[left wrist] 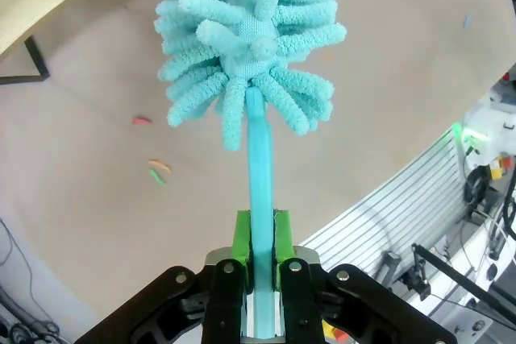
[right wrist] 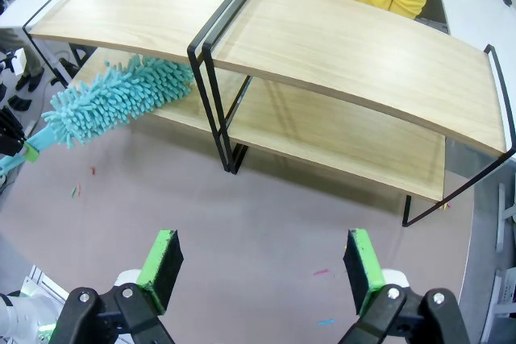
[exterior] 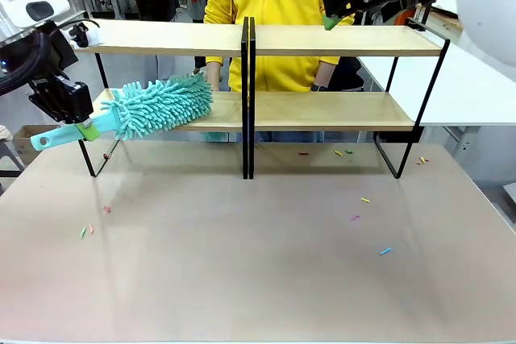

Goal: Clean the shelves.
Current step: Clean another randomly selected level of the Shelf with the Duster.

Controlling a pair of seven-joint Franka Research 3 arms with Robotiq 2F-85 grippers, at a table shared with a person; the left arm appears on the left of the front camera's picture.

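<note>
Spanning most of the table (exterior: 242,263) width, the shelves (exterior: 250,106) stand side by side near the far edge, two two-tier racks with light wood boards and thin black frames that meet at the middle; the right wrist view looks down on the shelves from above. A person in a yellow top (exterior: 278,6) stands just behind them. Left arm comes in from the left, and the left gripper (left wrist: 260,259) has its green pads pressed against the light blue handle of a duster (exterior: 157,106), pinching it. The duster's fluffy teal head lies across the left end of the lower left board, tilted, handle sticking out past the rack toward the left edge. Right gripper (right wrist: 262,267) hovers high above the table in front of the racks, fingers (right wrist: 161,263) spread wide, nothing between them; in the front view it sits near the top board of the right rack, up high. Small coloured scraps (exterior: 367,199) lie scattered on the table, some front right, a few near the left (exterior: 87,231), and a couple under the right rack.
</note>
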